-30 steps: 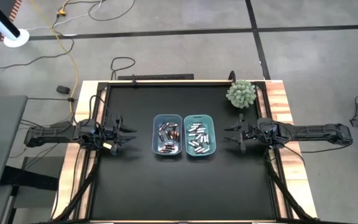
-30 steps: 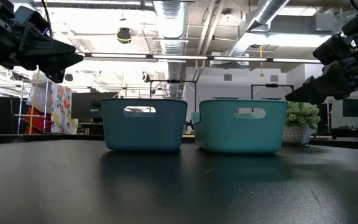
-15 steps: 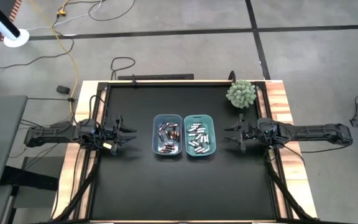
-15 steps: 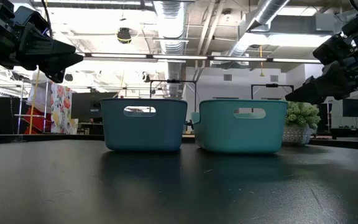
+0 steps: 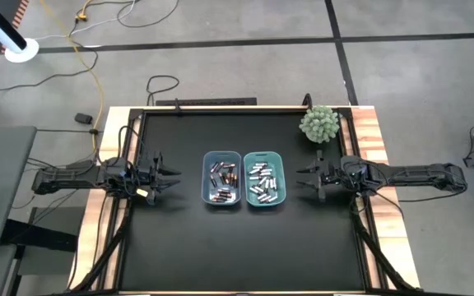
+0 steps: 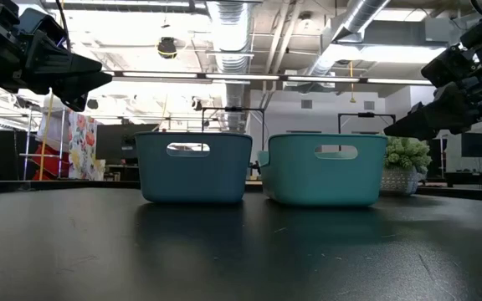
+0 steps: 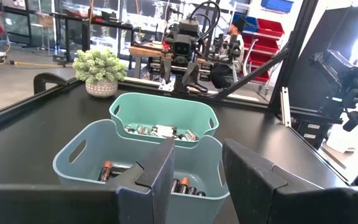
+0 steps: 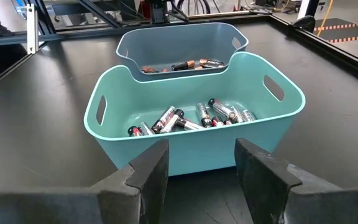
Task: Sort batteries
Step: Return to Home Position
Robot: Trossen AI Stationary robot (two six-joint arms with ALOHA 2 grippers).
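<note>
A: So, where are the batteries?

B: All binned. The dark batteries (image 5: 222, 181) lie in the blue bin (image 5: 205, 164). The silvery-white batteries (image 5: 262, 182) lie in the teal bin (image 5: 284, 168) just beside it, in the middle of the bench (image 5: 220, 247).

A: And the hands?

B: The left hand (image 5: 177, 178) hovers above the bench on the blue bin's outer side, fingers spread, holding nothing. The right hand (image 5: 299, 178) hovers near the teal bin, likewise spread and empty, with a potted plant (image 5: 318, 123) at the bench corner close by.
</note>
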